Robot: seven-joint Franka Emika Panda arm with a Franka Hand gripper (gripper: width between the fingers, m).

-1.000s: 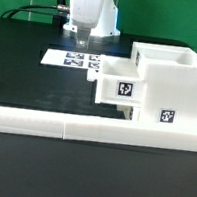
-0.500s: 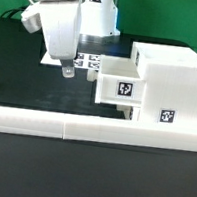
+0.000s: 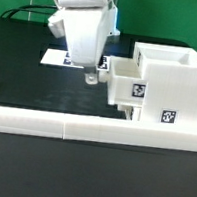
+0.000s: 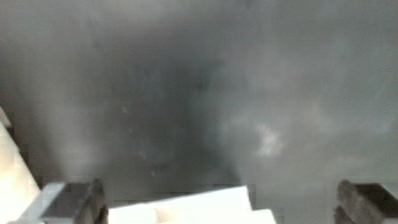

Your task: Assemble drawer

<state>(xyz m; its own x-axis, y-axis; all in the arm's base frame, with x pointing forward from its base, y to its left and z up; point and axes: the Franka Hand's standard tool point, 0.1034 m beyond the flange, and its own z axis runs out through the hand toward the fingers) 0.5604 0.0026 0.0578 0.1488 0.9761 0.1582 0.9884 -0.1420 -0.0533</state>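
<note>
The likeliest fault was the tray [image 3: 124, 88] cocking in its slot and jamming if pushed off-centre, or the contact slipping off its front face. The drawer housing [image 3: 171, 86] stood at the exterior view's right against the low white bar [image 3: 42, 125], with that 1 tray still protruding. The gripper [image 3: 91, 78] hung at the tray's front, jaws spread wide, gripping nothing; the wrist view showed only a white corner between the fingers [image 4: 71, 203].
</note>
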